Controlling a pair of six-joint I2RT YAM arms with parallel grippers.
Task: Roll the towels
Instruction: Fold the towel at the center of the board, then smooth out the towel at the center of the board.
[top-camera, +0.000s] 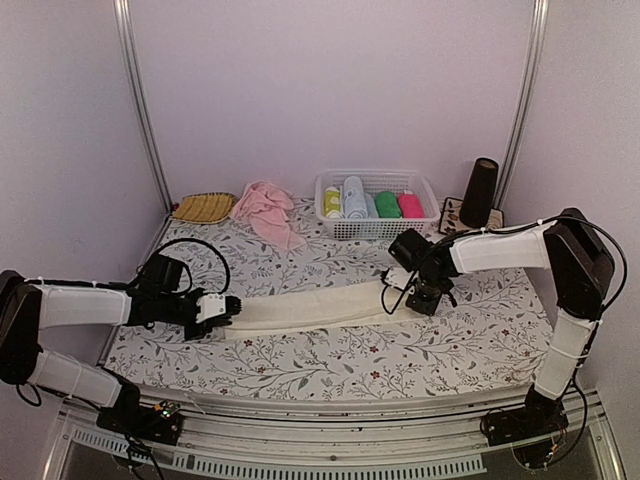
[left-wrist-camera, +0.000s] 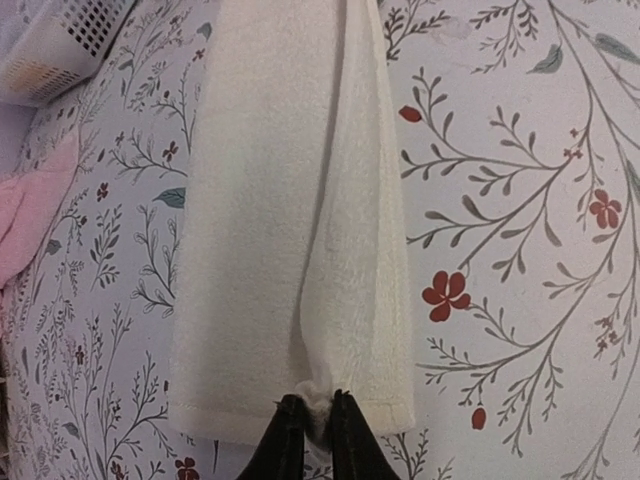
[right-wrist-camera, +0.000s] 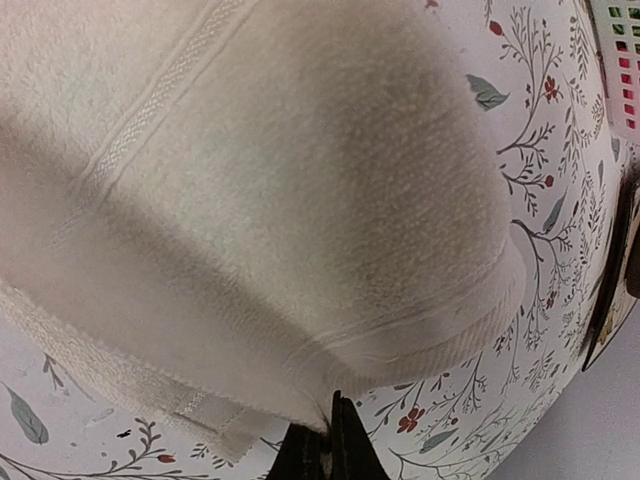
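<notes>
Right, the cream towel (top-camera: 310, 308) is laid out as 1 long folded strip across the middle of the bench (top-camera: 330, 365), running from the left hand (left-wrist-camera: 318, 412) to the right hand (right-wrist-camera: 326, 428). The left hand is pinched on just a small tuft at the middle of its end hem, fingertips nearly together. The right hand is clenched on the far hem, and from its wrist view the cloth bulges up off the bench there.

Here's my worry. That left grip is tiny, 1 little pucker of cloth. Any pull along the strip and I'd expect it to slip out, and the end would flop loose. The fold isn't tidy either: in the left wrist view 1 layer lies narrower and slanted over the other, so a roll begun from here would likely come out cone-shaped or telescoped. If the 2 hands pull unevenly, the strip could twist or skew on the bench. If the right end is dropped from that raised bulge, it may land creased or doubled under.

And the pink towel (top-camera: 265, 208) lies crumpled at the back left, near the basket (top-camera: 378, 231) of rolled ones, untouched. A wide sweep with the strip could drag across it.
</notes>
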